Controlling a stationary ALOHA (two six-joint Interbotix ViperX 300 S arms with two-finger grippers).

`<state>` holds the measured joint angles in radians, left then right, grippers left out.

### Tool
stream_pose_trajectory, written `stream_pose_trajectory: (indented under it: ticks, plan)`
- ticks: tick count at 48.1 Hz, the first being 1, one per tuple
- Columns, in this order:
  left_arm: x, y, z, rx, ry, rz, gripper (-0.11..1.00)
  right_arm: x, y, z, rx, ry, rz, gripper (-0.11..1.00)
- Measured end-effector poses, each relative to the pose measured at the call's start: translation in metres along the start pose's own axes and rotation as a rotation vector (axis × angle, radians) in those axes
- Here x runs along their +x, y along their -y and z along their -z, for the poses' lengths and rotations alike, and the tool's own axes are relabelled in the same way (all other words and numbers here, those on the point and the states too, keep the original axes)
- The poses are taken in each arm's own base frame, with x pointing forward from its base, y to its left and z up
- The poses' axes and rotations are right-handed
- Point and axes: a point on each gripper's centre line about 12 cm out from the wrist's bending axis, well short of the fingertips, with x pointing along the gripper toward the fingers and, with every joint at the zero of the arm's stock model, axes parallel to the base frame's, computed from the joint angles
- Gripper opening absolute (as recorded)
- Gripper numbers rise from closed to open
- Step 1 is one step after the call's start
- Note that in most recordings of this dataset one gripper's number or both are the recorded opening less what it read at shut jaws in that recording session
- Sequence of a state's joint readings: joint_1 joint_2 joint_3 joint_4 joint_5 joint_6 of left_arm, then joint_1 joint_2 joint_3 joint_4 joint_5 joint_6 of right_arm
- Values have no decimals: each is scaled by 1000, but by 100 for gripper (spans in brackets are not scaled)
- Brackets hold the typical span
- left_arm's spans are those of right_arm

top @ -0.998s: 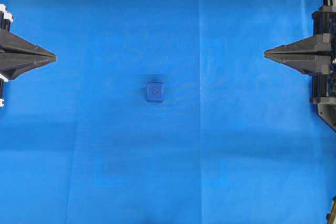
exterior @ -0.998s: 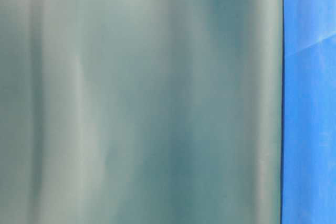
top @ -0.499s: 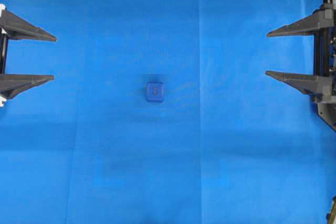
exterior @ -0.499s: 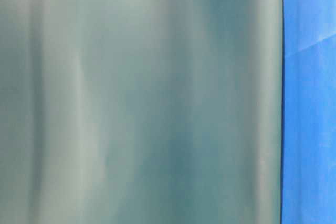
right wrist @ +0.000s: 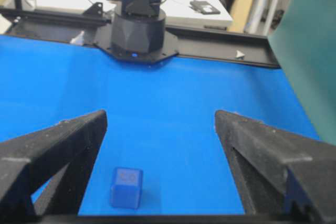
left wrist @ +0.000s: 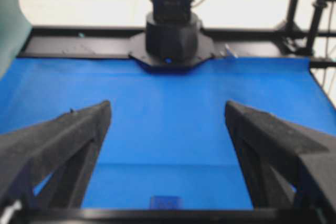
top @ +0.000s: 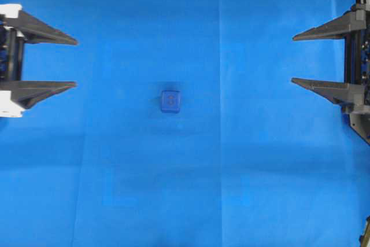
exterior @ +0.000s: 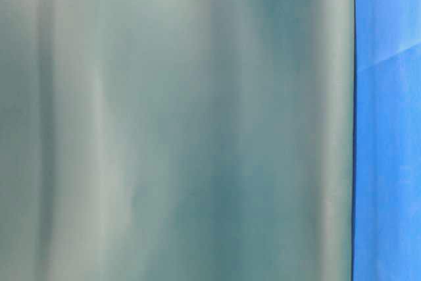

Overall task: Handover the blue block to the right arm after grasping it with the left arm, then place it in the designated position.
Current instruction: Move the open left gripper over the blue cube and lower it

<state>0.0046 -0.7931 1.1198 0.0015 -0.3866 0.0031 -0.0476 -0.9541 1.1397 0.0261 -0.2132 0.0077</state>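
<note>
Here's your picture, operator: the block (top: 171,101) sits alone in the middle of the cloth (top: 173,189), its faint numbered face up, nothing touching it. Your left gripper (top: 72,63) is at the left edge, jaws spread wide and empty, tips pointing toward the block but well apart from it. Your right gripper (top: 295,59) mirrors it on the far side, also spread wide and holding nothing.

From the left wrist, the block (left wrist: 166,202) peeks in at the very bottom, centred between the fingers (left wrist: 63,145), so your line looks good. From the right wrist, the block (right wrist: 126,187) sits left of centre, nearer the left-hand finger (right wrist: 58,150).

Now the risks. The block is far narrower than that gap, so if you close off-centre, one finger will likely shove it sideways or spin it before the other arrives. Come in too shallow and the tips may pinch only the top edge and squirt it out; too deep and they could drag the cloth and bunch it. Blue on blue makes the edges hard to read, so watch closely. The table-level view is blocked by a teal panel (exterior: 177,123), so expect no help there on height. No marker shows for the drop spot.
</note>
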Motion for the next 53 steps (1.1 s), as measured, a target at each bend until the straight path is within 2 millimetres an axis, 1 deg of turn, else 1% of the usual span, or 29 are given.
stream_pose_trajectory:
  ticks: [9, 22, 27, 33, 41, 46, 53]
  plan:
    - [32, -1, 4, 1, -17, -2, 92, 0, 0, 0, -2, 2, 0, 96]
    - [92, -2, 11, 3, -55, -5, 92, 0, 0, -1, 0, 5, 0, 96]
    - [116, -2, 9, 5, -57, -6, 92, 0, 0, -1, 0, 9, -2, 96]
    - [135, -2, 7, 6, -63, -6, 92, 0, 0, -1, 0, 11, 0, 96]
    - [152, -2, 11, 5, -100, -5, 92, 0, 0, -1, 0, 11, 0, 96]
    - [156, -2, 13, 1, -132, -5, 92, 0, 0, -1, 0, 11, 0, 96]
    - [157, -3, 15, -7, -164, -7, 92, 0, 0, -1, 0, 11, 0, 96]
